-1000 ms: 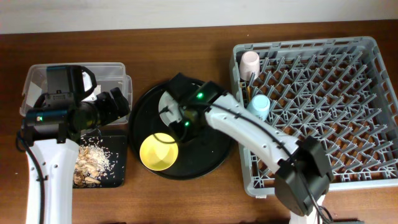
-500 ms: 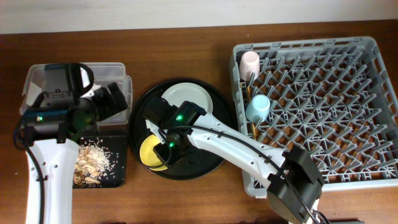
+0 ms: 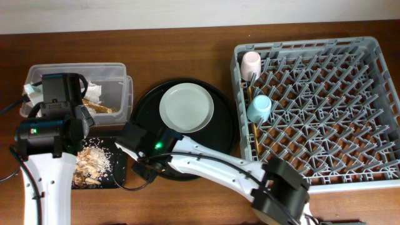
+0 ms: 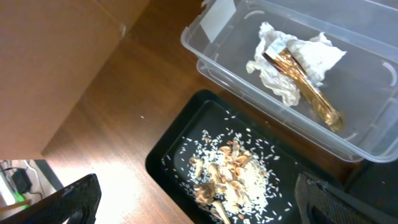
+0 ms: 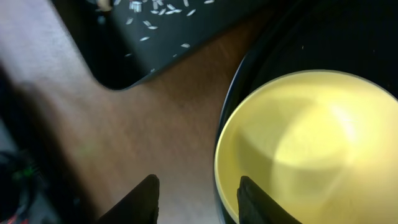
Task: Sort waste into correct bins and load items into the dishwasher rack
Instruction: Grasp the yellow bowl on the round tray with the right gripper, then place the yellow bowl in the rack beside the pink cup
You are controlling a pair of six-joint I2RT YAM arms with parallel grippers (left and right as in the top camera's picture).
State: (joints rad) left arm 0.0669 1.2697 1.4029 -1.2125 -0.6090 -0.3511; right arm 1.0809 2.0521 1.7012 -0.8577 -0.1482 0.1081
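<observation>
My right gripper (image 5: 199,202) is open, its fingers astride the left rim of the small yellow bowl (image 5: 311,143), which sits on the round black tray (image 3: 225,134). In the overhead view my right arm hides the bowl. The grey-white plate (image 3: 186,107) lies on the same tray. The pink cup (image 3: 251,62), the light-blue cup (image 3: 259,107) and the chopsticks (image 3: 252,125) are in the grey rack (image 3: 325,106). My left gripper (image 4: 199,211) is open and empty above the black rectangular tray (image 4: 168,149) with food scraps (image 4: 227,177). The clear tub (image 4: 217,59) holds the tissue (image 4: 273,68) and gold wrapper (image 4: 308,90).
The rack fills the table's right side. The clear tub (image 3: 119,87) and the black rectangular tray (image 3: 119,159) stand close to the left of the round tray. Bare wood shows between the black rectangular tray and the bowl (image 5: 180,112).
My right arm has swept left from the tray's middle to the bowl's left rim, uncovering the plate and hiding the bowl from above. My left gripper has swung from pointing right to pointing down.
</observation>
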